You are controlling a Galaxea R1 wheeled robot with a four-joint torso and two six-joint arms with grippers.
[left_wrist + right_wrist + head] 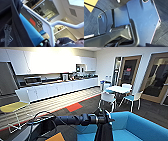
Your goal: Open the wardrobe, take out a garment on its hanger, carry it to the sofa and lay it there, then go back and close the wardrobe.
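Garment of thin black fabric point(104, 132) hangs limp from a slim pale hanger point(50, 26), long axis straight down, at six o'clock in the head view, directly above the seat of the bright blue upholstered sofa point(140, 127). Reaching level in from nine o'clock, the left gripper point(106, 118) carries the load; whether its fingers are clamped on the hanger cannot be told. Beyond, at one o'clock, white chairs point(108, 98) ring a small table; white kitchen cabinets point(55, 89) line the far wall at eleven.
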